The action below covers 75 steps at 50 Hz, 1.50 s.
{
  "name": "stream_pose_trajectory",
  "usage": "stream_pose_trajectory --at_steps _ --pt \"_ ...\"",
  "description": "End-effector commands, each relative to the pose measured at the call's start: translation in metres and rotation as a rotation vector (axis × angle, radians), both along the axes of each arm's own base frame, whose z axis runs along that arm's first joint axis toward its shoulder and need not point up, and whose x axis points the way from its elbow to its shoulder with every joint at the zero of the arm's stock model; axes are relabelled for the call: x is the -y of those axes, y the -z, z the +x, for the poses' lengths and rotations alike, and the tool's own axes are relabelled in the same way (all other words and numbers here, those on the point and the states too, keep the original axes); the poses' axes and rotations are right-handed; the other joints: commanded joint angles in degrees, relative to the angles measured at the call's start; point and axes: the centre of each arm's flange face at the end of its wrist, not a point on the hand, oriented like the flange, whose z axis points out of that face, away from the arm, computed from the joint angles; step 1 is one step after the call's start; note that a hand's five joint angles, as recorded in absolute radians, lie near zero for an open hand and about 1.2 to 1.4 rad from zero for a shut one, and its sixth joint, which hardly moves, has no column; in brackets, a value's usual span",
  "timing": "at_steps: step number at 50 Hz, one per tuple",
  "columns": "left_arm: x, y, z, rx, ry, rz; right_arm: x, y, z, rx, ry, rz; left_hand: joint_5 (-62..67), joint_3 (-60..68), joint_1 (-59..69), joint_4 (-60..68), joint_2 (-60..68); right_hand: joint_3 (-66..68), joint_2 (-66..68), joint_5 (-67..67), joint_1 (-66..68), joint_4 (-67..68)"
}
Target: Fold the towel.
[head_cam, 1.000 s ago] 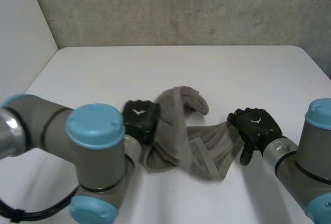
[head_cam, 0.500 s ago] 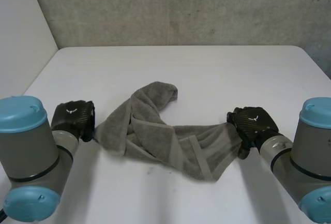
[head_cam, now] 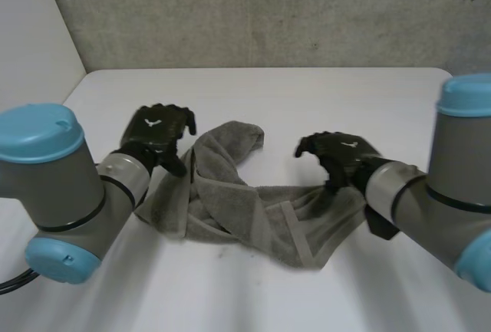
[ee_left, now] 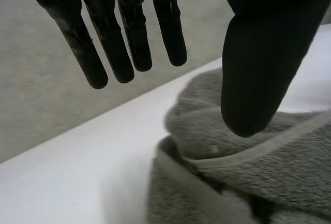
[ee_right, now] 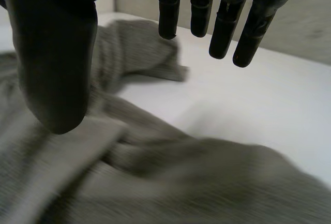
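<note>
A grey towel (head_cam: 245, 205) lies crumpled and twisted on the white table (head_cam: 307, 102), one end reaching toward the back. My left hand (head_cam: 157, 134) hovers above the towel's left part, fingers straight and spread, holding nothing. In the left wrist view its fingers (ee_left: 124, 38) and thumb stand apart above the towel (ee_left: 243, 172). My right hand (head_cam: 337, 156) hangs over the towel's right part, open and empty. The right wrist view has its fingers (ee_right: 222, 22) spread above the towel (ee_right: 155, 177), clear of the cloth.
A grey wall (head_cam: 268, 10) runs behind the table's back edge. Bare table surface lies behind and in front of the towel.
My left hand let go of the towel's left part, opened and rose above it. My right hand lifted from the right edge and moved left over the cloth. The towel spread leftward.
</note>
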Motion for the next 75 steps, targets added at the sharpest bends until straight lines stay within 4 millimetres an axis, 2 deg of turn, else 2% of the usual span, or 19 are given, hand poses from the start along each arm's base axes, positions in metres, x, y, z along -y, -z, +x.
stream_pose_trajectory --at_steps 1,6,10,15,21,23,24,26,29,33,40,48,50,51,53,55,62,70,75 --pt "0.006 0.031 -0.003 0.019 0.074 0.081 -0.002 0.009 0.040 0.091 -0.080 0.099 6.1 6.0 5.8 6.0 6.0 -0.5 1.0 0.9 0.1 -0.5" --pt "0.011 0.053 0.003 0.038 0.063 0.140 -0.003 0.018 0.060 0.116 -0.096 0.164 7.8 7.6 7.5 7.6 7.7 1.2 2.7 2.6 1.8 1.2" --pt "0.011 0.059 0.000 0.034 0.099 0.157 -0.008 0.031 0.082 0.109 -0.126 0.223 8.1 8.0 7.8 8.0 8.0 2.4 3.9 3.8 3.0 2.4" --pt "0.010 0.065 -0.003 0.023 0.155 0.174 -0.010 0.041 0.094 0.084 -0.125 0.226 8.1 8.0 7.8 8.0 8.0 5.9 7.4 7.3 6.5 5.9" --pt "0.011 0.074 -0.006 0.026 0.181 0.196 -0.005 0.045 0.093 0.056 -0.076 0.202 8.1 8.0 7.8 8.0 8.0 17.0 18.5 18.4 17.6 17.0" --pt "0.012 0.078 -0.006 0.029 0.179 0.203 -0.005 0.046 0.093 0.046 -0.060 0.192 8.1 8.0 7.8 8.0 8.0 29.4 30.9 30.8 30.0 29.4" --pt "0.013 0.081 -0.006 0.032 0.179 0.208 -0.005 0.046 0.093 0.046 -0.060 0.192 8.1 8.0 7.8 8.0 8.0 29.5 30.9 30.8 30.1 29.4" --pt "0.014 0.083 -0.007 0.032 0.179 0.212 -0.008 0.047 0.094 0.039 -0.059 0.189 8.1 8.0 7.8 8.0 8.0 40.0 41.5 41.4 40.6 40.0" --pt "0.015 0.083 -0.007 0.030 0.177 0.211 -0.007 0.046 0.093 0.033 -0.052 0.182 8.1 8.0 7.8 8.0 8.0 43.9 45.4 45.3 44.5 43.9" --pt "0.017 0.082 -0.008 0.021 0.178 0.182 -0.007 0.048 0.089 -0.019 -0.044 0.144 8.0 7.8 7.7 7.8 7.8 59.5 61.0 60.9 60.1 59.5" --pt "0.020 0.077 -0.010 0.008 0.180 0.145 -0.010 0.038 0.075 -0.054 -0.008 0.109 7.5 7.3 7.2 7.3 7.3 59.7 61.2 61.1 60.3 59.7" --pt "0.020 0.075 -0.014 0.003 0.197 0.134 -0.023 0.009 0.055 0.005 -0.023 0.026 7.5 7.3 7.2 7.3 7.3 59.7 61.2 61.1 60.3 59.7" --pt "0.019 0.075 -0.017 0.002 0.206 0.131 -0.023 0.001 0.041 0.008 -0.025 -0.011 7.5 7.3 7.2 7.3 7.3 59.7 61.2 61.1 60.3 59.7" --pt "0.018 0.074 -0.018 0.000 0.210 0.129 -0.023 0.001 0.041 0.008 -0.025 -0.011 7.3 7.1 7.0 7.2 7.2 59.7 61.2 61.1 60.3 59.7" --pt "0.017 0.074 -0.021 -0.002 0.224 0.125 -0.023 -0.004 0.027 0.000 -0.019 -0.023 7.1 7.0 6.8 7.0 7.0 59.7 61.2 61.1 60.3 59.7" --pt "0.009 0.071 -0.032 -0.009 0.274 0.116 -0.025 -0.005 0.023 -0.001 -0.022 -0.021 7.0 6.8 6.7 6.8 6.8 59.7 61.2 61.1 60.3 59.7" --pt "-0.002 0.067 -0.045 -0.018 0.332 0.103 -0.028 -0.004 0.010 -0.005 -0.019 -0.003 7.3 7.1 7.0 7.1 7.2 59.7 61.2 61.1 60.3 59.7" --pt "0.002 0.071 -0.052 -0.025 0.340 0.089 -0.028 -0.015 -0.011 -0.026 -0.004 -0.046 8.5 8.3 8.2 8.3 8.3 59.7 61.2 61.1 60.3 59.7" --pt "0.005 0.069 -0.056 -0.032 0.346 0.075 -0.035 -0.033 -0.019 0.006 -0.014 -0.088 13.0 12.9 12.7 12.9 12.9 59.7 61.2 61.1 60.3 59.7"
